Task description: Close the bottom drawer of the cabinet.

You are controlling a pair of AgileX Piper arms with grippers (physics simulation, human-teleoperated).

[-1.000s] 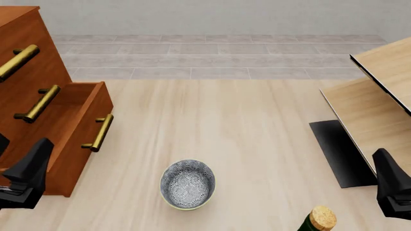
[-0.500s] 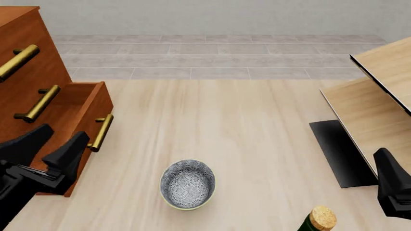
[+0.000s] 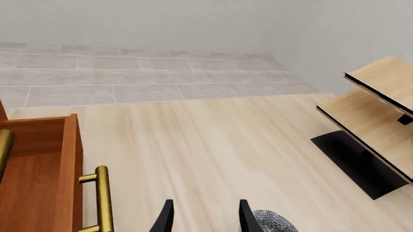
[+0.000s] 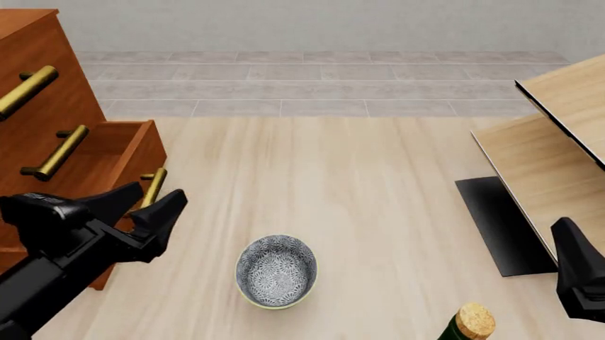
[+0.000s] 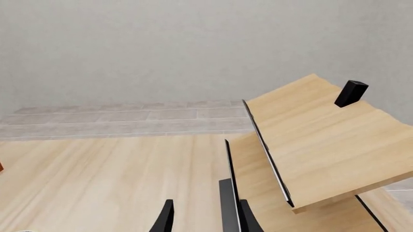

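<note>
at the far left of the front view stands the cabinet (image 4: 42,78), one reddish-brown chest with three brass bar handles down its front. the bottom drawer (image 4: 113,170) is pulled out from it, its box open at the top, its handle (image 4: 151,190) partly hidden behind the left gripper (image 4: 142,204). in the left wrist view the same drawer (image 3: 42,179) shows at the edge with its handle (image 3: 102,198) just beside the gripper's (image 3: 202,215) two dark fingertips.

the left gripper sits just in front of the drawer front, near the handle; whether it touches cannot be told. its two fingers are spread apart with nothing between them.

next to the right, on the pale wood table (image 4: 378,198), lies one patterned bowl (image 4: 276,271), near the left gripper but apart from it. further right, at the bottom edge, is one green bottle with a cork (image 4: 470,322).

at the right is one piece of pale furniture (image 4: 557,156) with black edging, two slanted boards on a black base. the right gripper (image 4: 579,280) is at the right edge, only one dark finger showing there; in the right wrist view its (image 5: 204,216) two fingertips stand apart, holding nothing.
</note>
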